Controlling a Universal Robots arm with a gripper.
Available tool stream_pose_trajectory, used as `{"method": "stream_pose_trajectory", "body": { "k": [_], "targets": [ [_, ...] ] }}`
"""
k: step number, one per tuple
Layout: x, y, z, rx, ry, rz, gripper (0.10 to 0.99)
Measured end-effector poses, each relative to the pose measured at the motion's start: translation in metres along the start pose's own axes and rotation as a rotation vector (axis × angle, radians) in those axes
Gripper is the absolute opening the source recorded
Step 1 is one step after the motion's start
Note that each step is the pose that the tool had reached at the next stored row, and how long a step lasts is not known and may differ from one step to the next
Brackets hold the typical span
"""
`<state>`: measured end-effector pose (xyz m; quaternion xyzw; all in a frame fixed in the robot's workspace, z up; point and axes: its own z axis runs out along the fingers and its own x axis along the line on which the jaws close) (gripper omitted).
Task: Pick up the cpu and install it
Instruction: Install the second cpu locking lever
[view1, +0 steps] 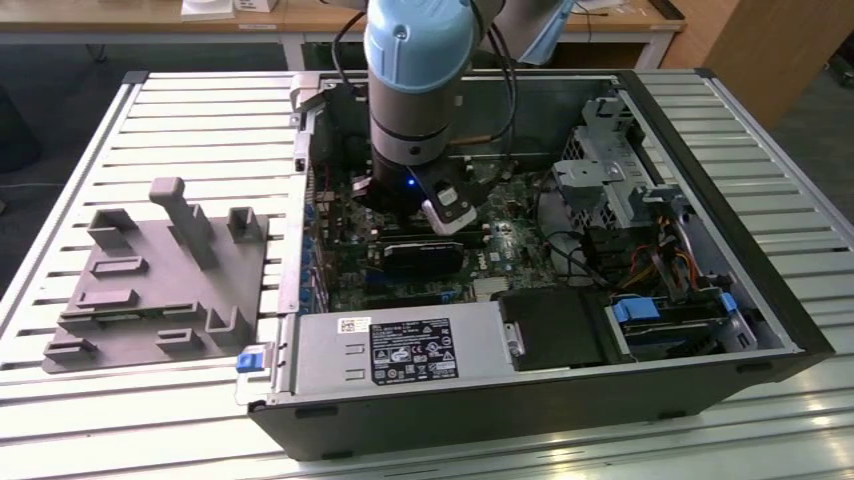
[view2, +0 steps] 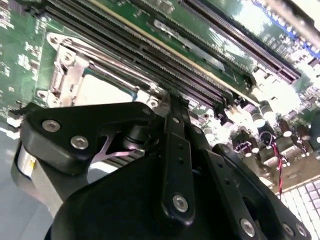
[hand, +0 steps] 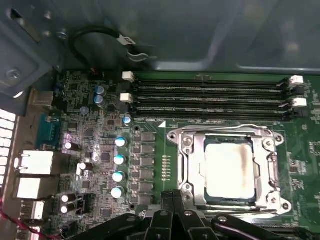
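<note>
The arm (view1: 419, 90) reached down into the open computer case (view1: 534, 300), which lay on its side on the slatted tabletop (view1: 200, 130). In the exterior view the gripper (view1: 424, 215) was low over the green motherboard (view1: 514, 235), near the middle of the case.

The cpu (hand: 230, 169) sat inside the socket on the motherboard. In the first wrist view its pale silver top was seen flat, with a brownish smear on it, and the metal frame (hand: 187, 150) of the socket was around it on all sides. The second wrist view showed the cpu (view2: 102, 90) also, partly hidden behind the black links of the gripper (view2: 170, 165). The gripper was close beside the socket and held nothing that I could see. The ends of the fingers were pressed together.

Beside the socket, four long memory slots (hand: 210, 97) ran in parallel, with white clips at their ends. Several small round capacitors (hand: 120, 160) stood in a row on the other side of the socket.

On the tabletop, at the exterior view's left and close beside the case, lay a grey plastic plate (view1: 160, 290) with upright pegs. A silver power supply box (view1: 394, 350) filled the near edge of the case.
</note>
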<state>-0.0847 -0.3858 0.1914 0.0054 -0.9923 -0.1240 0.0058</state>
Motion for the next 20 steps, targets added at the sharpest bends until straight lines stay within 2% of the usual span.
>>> {"method": "stream_pose_trajectory", "body": {
  "k": [5,11,18,20],
  "targets": [
    [0.0004,0.0005,-0.0022,-0.001,-0.0002,0.0,0.106],
    [0.0007,0.0059,-0.0234,-0.001,0.0,0.0,0.106],
    [0.0008,0.0086,-0.0343,-0.001,-0.0002,0.0,0.106],
    [0.0008,0.0087,-0.0346,-0.001,-0.0003,0.0,0.106]
  ]
}}
